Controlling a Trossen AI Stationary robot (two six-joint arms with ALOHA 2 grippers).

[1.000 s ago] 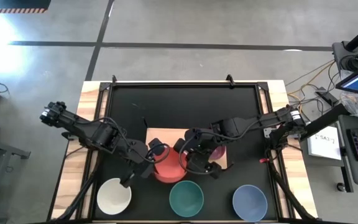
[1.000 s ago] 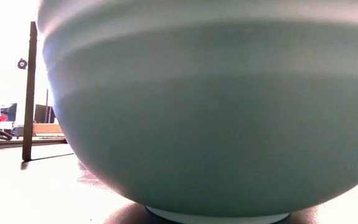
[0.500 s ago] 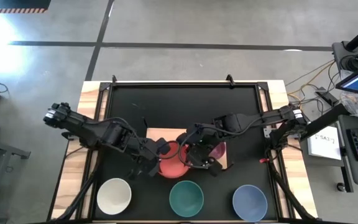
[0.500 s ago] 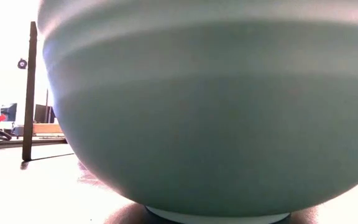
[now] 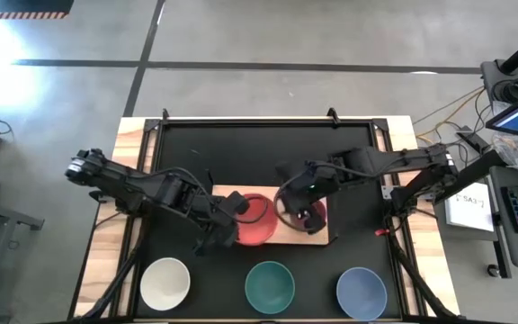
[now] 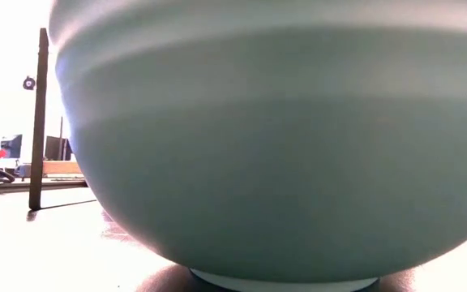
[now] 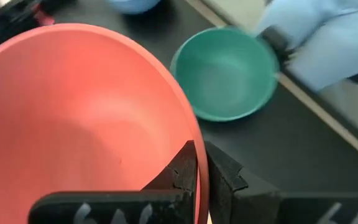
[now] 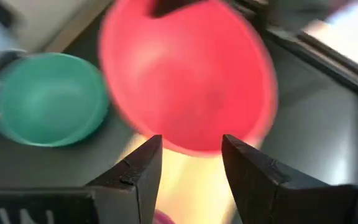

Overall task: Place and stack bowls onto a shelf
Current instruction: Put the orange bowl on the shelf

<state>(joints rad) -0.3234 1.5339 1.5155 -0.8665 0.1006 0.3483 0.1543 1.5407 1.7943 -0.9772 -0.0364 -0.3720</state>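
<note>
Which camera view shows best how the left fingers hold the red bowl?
The left wrist view: the fingers pinch the red bowl at its rim. The high view hides that grip, the right wrist view blurs it, the low view misses it.

- The left arm reaches in from the table's left edge, stretched toward the middle, with its wrist turned inward.
- The left gripper (image 5: 234, 214) sits at the end of that arm; in its wrist view its two dark fingers (image 7: 188, 171) stand pressed together, with only a thin bowl rim between them.
- The right arm comes in from the table's right edge, elbow bent, forearm angled toward the centre.
- The right gripper (image 5: 293, 203) has its fingers (image 8: 140, 167) spread apart, nothing between them.
</note>
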